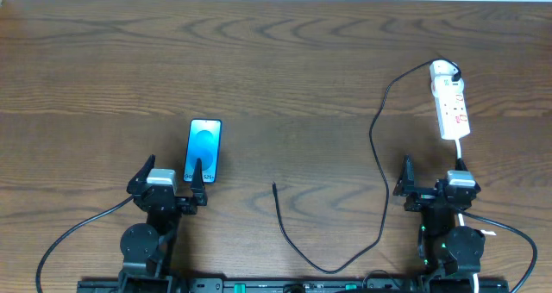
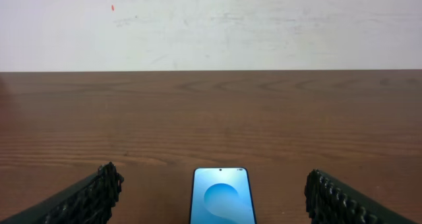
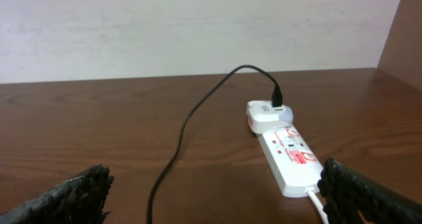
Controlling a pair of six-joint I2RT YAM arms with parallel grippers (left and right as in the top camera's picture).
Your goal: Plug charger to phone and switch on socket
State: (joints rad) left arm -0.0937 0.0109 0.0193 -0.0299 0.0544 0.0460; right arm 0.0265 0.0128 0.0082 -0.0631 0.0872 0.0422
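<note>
The phone (image 1: 204, 150) lies screen up on the table, its blue screen lit; it also shows in the left wrist view (image 2: 223, 196), between my fingers. My left gripper (image 1: 172, 174) is open and empty, just behind the phone's near end. The charger cable (image 1: 379, 155) runs from a white plug at the socket's far end, down and round to a free tip (image 1: 274, 186) right of the phone. The white socket strip (image 1: 451, 103) lies at the far right; it also shows in the right wrist view (image 3: 290, 157). My right gripper (image 1: 431, 177) is open and empty, just short of the socket.
The white lead of the socket (image 1: 470, 211) runs back past my right arm. Thick black robot cables (image 1: 69, 237) trail at the front left and right. A pale wall (image 2: 211, 26) stands behind the table's far edge.
</note>
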